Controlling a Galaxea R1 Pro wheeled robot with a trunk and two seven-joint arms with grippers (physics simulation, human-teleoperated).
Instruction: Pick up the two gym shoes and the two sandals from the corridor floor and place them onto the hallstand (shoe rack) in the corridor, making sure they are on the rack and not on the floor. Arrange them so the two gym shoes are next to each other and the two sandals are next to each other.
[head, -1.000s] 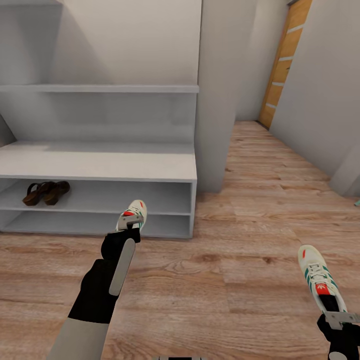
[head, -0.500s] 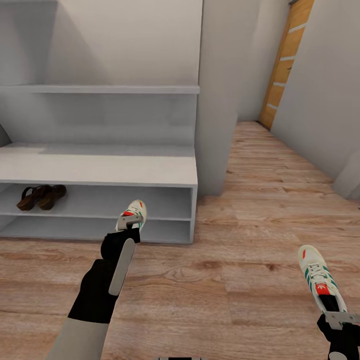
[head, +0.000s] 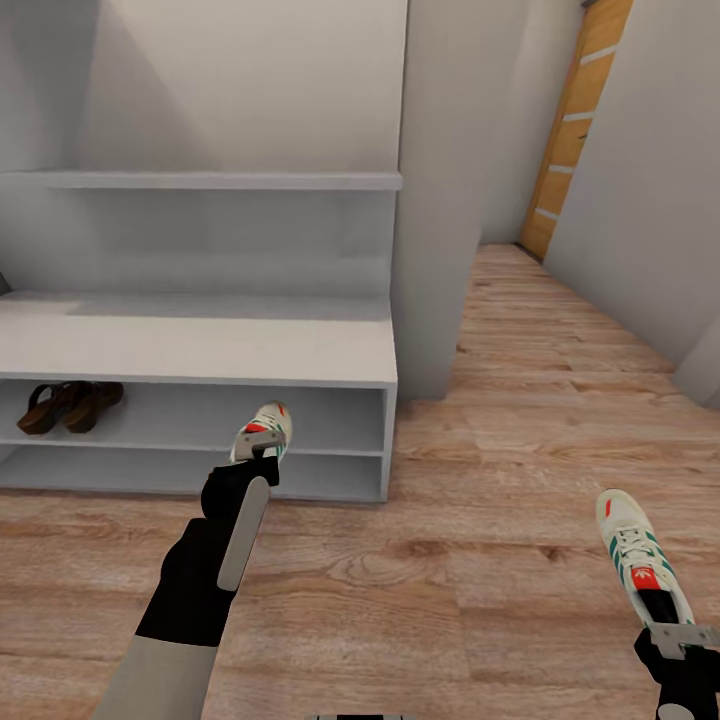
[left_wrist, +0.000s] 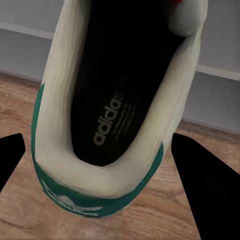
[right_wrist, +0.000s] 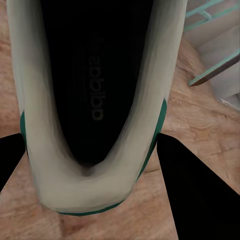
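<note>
The white hallstand (head: 200, 345) stands at the left. Both brown sandals (head: 65, 405) lie side by side on its upper open tier, far left. My left gripper (head: 258, 450) is shut on the heel of one gym shoe (head: 268, 425), held above the corridor floor (head: 420, 560) just in front of the rack's right end. In the left wrist view that shoe (left_wrist: 100, 115) sits between the black fingers (left_wrist: 207, 190). At the lower right, my right gripper (head: 680, 637) is shut on the heel of the other gym shoe (head: 635, 555), seen close in the right wrist view (right_wrist: 95, 100).
A floating shelf (head: 200, 180) runs across the rack's back panel. A white wall pillar (head: 435, 200) stands right of the rack. The plank corridor leads back to a wooden door (head: 575, 120), with a grey wall along the right.
The whole view has shifted slightly, so the rack and sandals sit lower and further left in the picture. Both arms keep their pose, each still holding its shoe.
</note>
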